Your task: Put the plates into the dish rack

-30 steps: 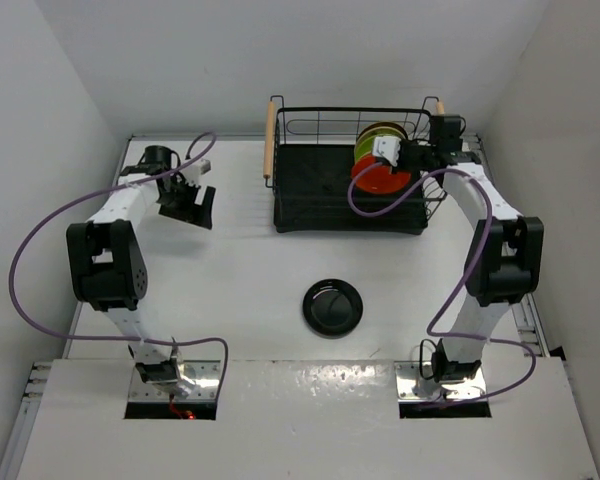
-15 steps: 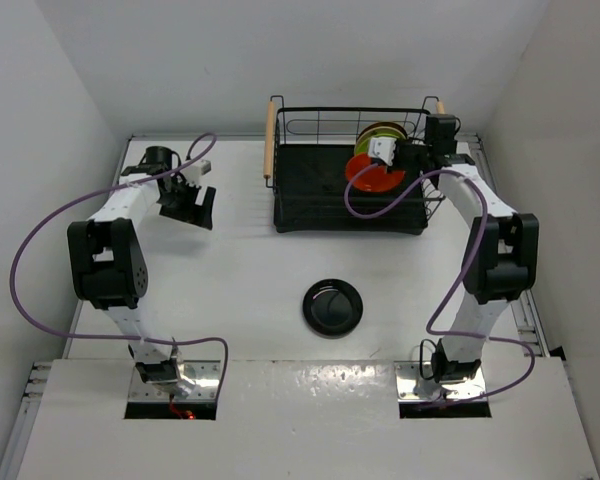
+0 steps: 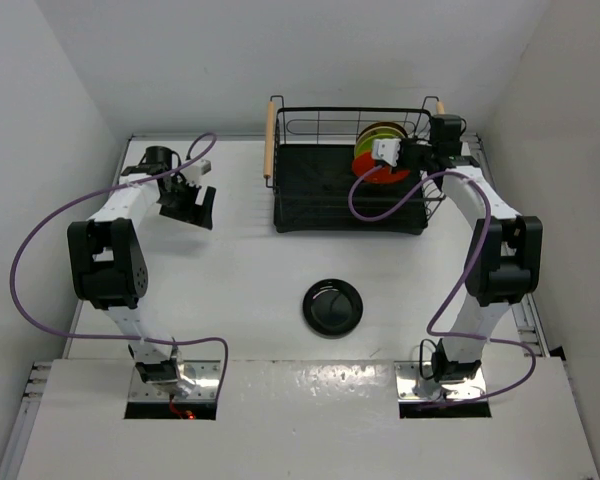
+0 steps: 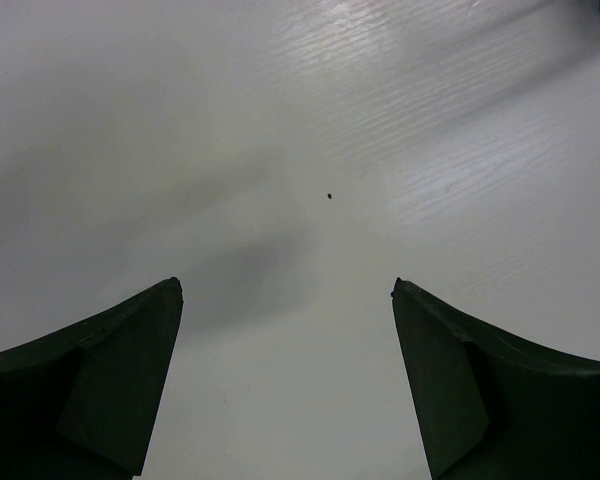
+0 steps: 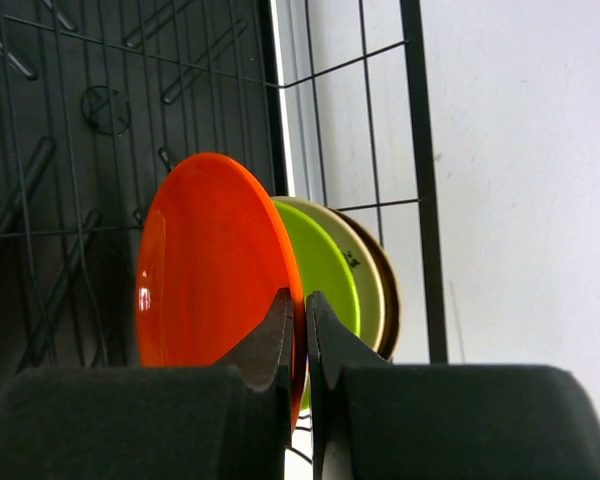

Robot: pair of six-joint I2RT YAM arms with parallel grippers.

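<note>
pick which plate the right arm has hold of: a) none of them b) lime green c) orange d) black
c: the right jaws are pinched on the rim of the orange plate, which stands upright in the rack in front of the green plate, while the black plate lies out on the table.

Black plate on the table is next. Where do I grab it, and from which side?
Take the black plate by its rim, probably its left edge, coming down from above at a tilt: it lies flat on the table, so only the rim offers a lip to pinch. The left pincer is open and free; the right pincer is shut on the orange plate.
</note>
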